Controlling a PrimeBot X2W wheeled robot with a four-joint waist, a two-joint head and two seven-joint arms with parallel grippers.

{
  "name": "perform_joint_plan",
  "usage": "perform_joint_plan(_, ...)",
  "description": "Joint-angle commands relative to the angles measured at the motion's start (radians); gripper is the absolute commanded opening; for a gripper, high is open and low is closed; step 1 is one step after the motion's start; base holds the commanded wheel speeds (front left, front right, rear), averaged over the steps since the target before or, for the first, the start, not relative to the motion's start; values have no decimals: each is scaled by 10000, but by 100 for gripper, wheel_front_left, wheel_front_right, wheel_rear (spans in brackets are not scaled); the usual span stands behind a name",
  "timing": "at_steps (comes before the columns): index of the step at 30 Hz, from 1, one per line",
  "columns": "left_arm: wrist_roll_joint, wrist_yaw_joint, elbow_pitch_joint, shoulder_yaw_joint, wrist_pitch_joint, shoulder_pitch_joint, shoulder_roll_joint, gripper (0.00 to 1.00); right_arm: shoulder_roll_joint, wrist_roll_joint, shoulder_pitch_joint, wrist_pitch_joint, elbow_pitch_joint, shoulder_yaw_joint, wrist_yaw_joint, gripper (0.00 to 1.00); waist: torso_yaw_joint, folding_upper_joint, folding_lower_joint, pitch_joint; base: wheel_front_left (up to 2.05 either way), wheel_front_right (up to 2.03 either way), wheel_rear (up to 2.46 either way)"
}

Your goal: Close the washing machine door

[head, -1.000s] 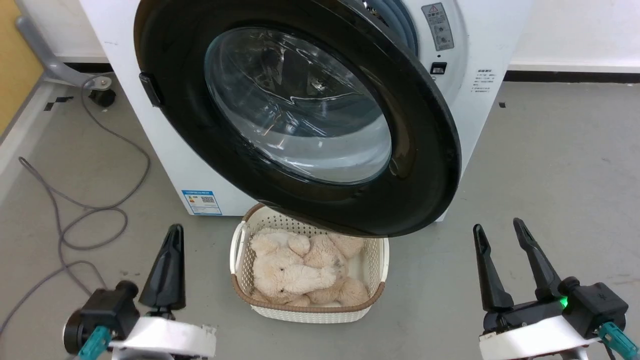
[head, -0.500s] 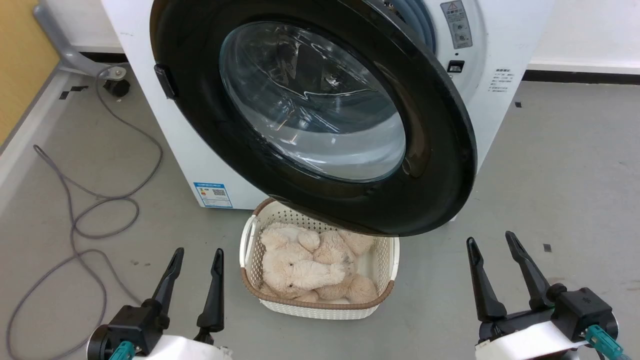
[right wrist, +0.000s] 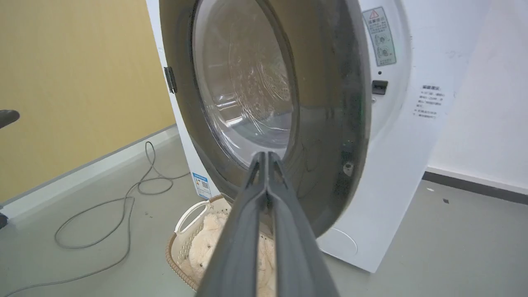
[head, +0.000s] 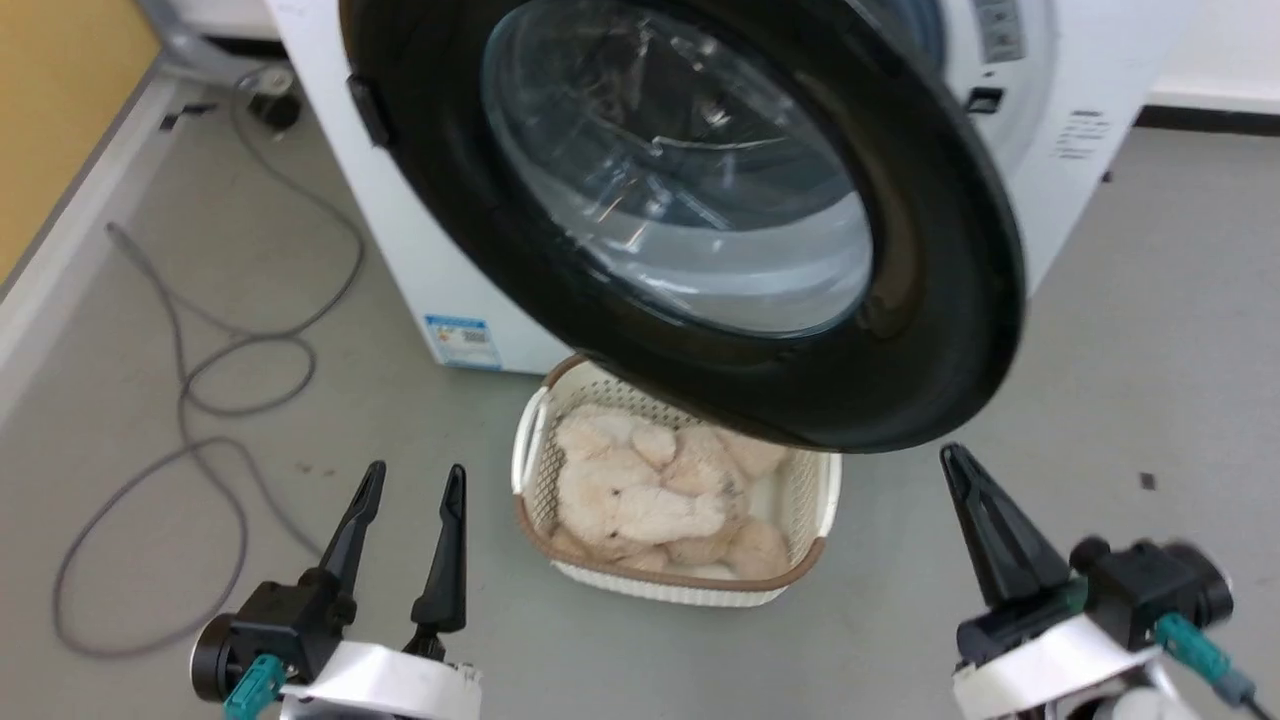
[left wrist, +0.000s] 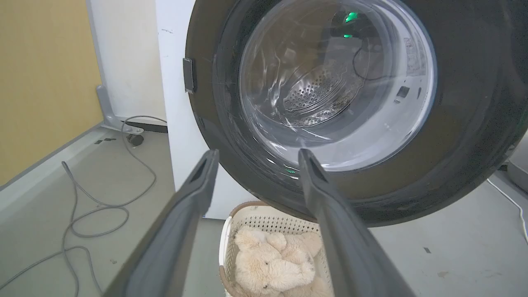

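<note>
The washing machine door (head: 690, 210), round with a black rim and a bulging glass window, stands swung open toward me from the white washing machine (head: 1060, 150). Through the left wrist view the door (left wrist: 350, 103) shows the steel drum behind its glass. In the right wrist view the door (right wrist: 264, 95) is seen more edge-on in front of the washing machine (right wrist: 408, 136). My left gripper (head: 410, 480) is open at the lower left, empty and short of the door. My right gripper (head: 955, 458) is shut on nothing, just below the door's lower right rim.
A white perforated basket (head: 800, 560) holding cream plush toys (head: 640, 500) sits on the grey floor under the door. A grey cable (head: 210, 400) loops across the floor at the left, beside a yellow wall (head: 60, 110).
My left gripper opened and my right gripper shut. The head camera shifted, so the door and basket sit further right and closer.
</note>
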Motion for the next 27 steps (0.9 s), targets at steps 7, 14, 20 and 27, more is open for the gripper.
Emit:
perform_joint_plan(7,69,-106,-41,-136,-43,-541,-96,100,-1283,531,-1445,48,522,568,8,0,601,0,0,792,0,0,0)
perform_joint_plan(14,6,-134,-57,-318,-43,-942,-132,100,-2418,1494,-2887,578,1026,525,8,0,1070,0,0,1489,0,0,0)
perform_joint_plan(20,-244,-45,-127,-571,-43,-1290,-138,100,-3106,2378,-3998,1132,1481,326,8,0,1435,0,0,2067,0,0,0)
perform_joint_plan(27,-475,133,-290,-793,-43,-1740,-139,100,-3640,3210,-5663,1927,2282,126,8,0,1771,0,0,2783,0,0,0)
